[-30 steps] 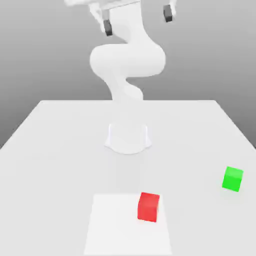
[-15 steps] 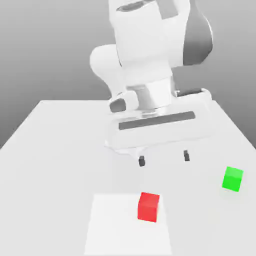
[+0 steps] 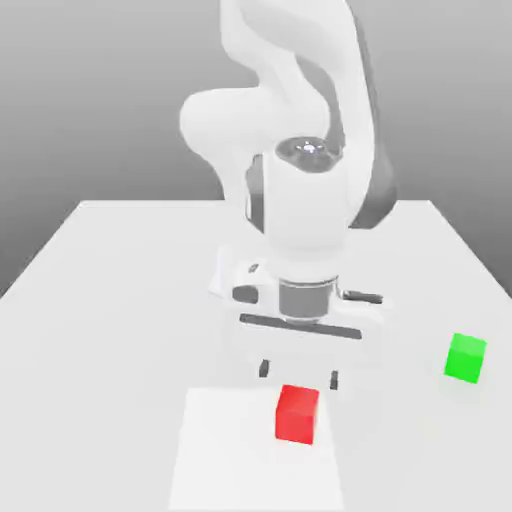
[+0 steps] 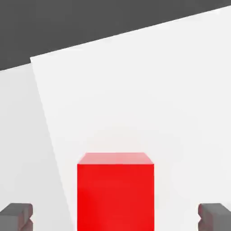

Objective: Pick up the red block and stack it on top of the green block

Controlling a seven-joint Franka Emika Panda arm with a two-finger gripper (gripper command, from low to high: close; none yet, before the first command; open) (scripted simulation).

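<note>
Well, in the exterior view there is one arm (image 3: 305,210), one red block (image 3: 297,415), one green block (image 3: 465,358) and one white mat (image 3: 235,455), all on one pale counter (image 3: 100,340). Taking that view as a clock face, the mat is at 6 o'clock, the red block between 5 and 6, and the green block at 4. The red block sits on the mat, toward the mat's 1 o'clock corner, near the edge that faces the green block. The green block stands on the bare counter, at about 2 o'clock from the red one and well apart from it, with open room all round. The tool (image 3: 299,375) is wide open and empty, its two fingertips near the red block.

In the hand view the one red block lies between the two fingertips, with a clear gap on either side and neither one touching it. Its edges look straight and run square to the tool. One corner of the mat shows at the counter's edge, and past that edge is dark grey.
</note>
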